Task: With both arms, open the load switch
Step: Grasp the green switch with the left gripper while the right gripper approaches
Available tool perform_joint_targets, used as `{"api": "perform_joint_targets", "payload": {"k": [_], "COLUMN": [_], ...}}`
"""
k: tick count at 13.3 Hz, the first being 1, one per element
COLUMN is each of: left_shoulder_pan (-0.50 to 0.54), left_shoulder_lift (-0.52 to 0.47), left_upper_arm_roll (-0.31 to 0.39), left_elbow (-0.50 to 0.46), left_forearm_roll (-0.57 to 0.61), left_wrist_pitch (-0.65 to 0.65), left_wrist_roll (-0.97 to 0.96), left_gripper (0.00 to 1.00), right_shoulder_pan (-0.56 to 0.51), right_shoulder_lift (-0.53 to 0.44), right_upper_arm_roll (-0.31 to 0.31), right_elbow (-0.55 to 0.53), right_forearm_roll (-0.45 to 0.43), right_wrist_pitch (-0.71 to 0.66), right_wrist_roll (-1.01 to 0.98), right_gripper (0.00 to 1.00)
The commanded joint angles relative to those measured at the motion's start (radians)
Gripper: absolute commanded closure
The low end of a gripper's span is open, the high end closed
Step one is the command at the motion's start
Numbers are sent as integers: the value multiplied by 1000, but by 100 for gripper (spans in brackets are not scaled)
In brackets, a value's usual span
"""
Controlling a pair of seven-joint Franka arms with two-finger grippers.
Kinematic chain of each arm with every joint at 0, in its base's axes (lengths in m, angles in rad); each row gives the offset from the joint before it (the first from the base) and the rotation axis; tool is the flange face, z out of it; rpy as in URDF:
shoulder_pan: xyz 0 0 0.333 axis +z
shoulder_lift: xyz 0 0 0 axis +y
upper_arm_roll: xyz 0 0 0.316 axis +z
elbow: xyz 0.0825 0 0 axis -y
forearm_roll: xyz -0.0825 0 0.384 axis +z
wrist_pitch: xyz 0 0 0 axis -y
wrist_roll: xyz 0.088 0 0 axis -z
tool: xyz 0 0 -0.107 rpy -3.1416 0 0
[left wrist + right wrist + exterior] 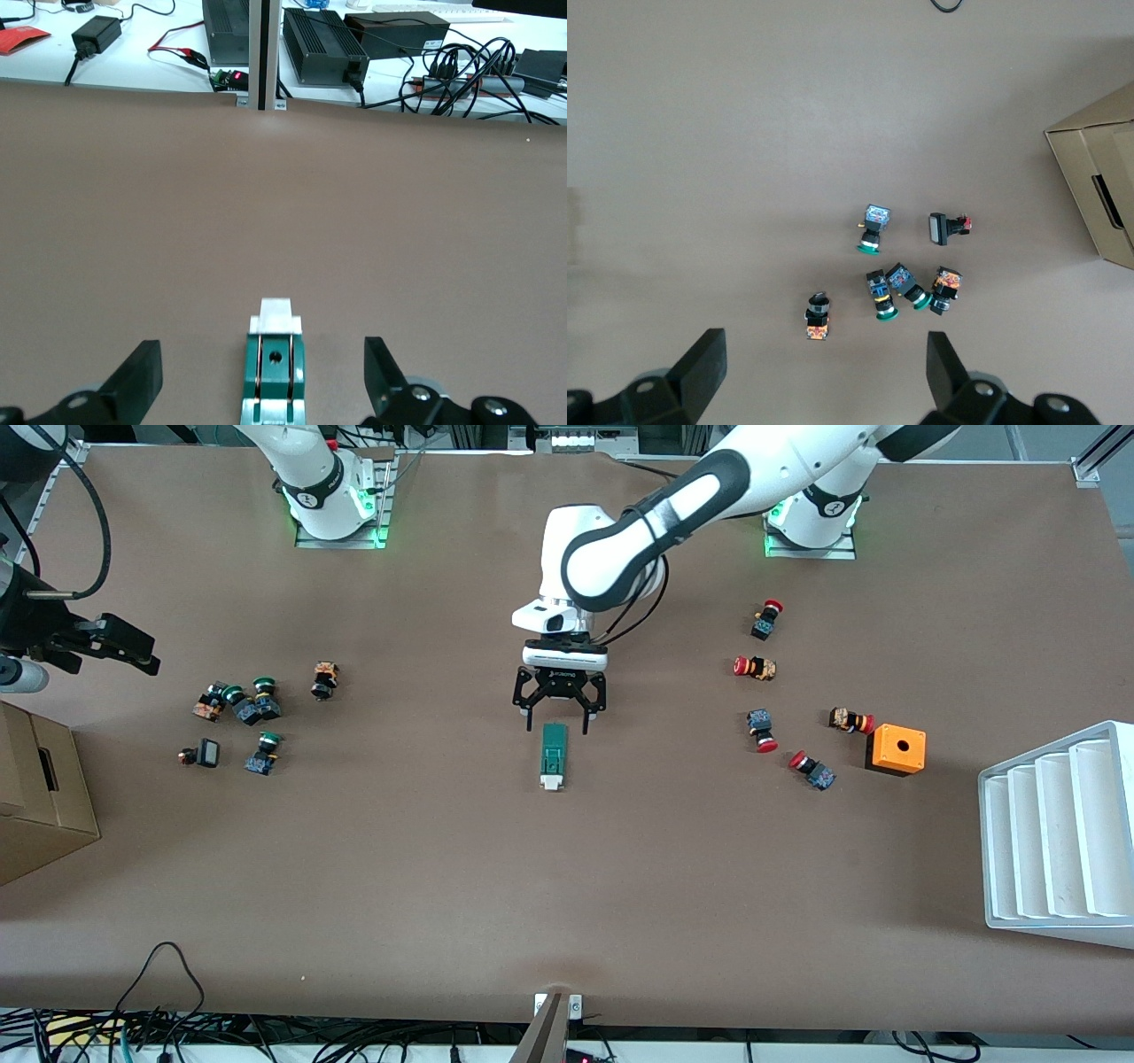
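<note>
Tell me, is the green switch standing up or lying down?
Lying down. The load switch lies flat on the table, its white tab toward the front camera.

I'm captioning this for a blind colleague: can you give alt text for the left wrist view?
A green load switch with a white tab lies on the brown table, centred between the open fingers of the left gripper, untouched. Past the table's edge sit black boxes and tangled cables.

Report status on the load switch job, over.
Left gripper open, still short of the load switch, fingers lined up with its green end. Right gripper open, waiting above the green-capped buttons. Nothing blocking the switch.
</note>
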Motion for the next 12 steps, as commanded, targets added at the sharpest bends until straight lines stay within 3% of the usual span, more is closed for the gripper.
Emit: {"api": "perform_joint_targets", "payload": {"k": [1,4,8,10,12], "left_shoulder_pan": [-25,-63,-96,-120,-158], "left_shoulder_lift": [80,155,209,250,305], "left_upper_arm_roll": [-11,-11,-11,-11,-8], "left_elbow": [4,15,26,74,130], "left_forearm_roll": [139,238,292,309,323], "left_wrist_pitch": [-110,-198,-248,-271,-311], "left_wrist_roll": [-89,-160,-186,-203,-205], "left_gripper": [0,0,0,0,0], "right_shoulder_pan": [9,14,41,75,77], "right_shoulder_lift": [57,69,184,250,346], "right_upper_arm_roll": [11,12,15,15,15], "right_elbow": [22,9,30,74,177], "right_forearm_roll": [-67,-77,-54,-7,97], "right_wrist_pitch": [-16,-19,9,50,53], "right_wrist_roll": [-12,-24,-48,-20,107], "right_gripper": [0,0,1,1,1]}}
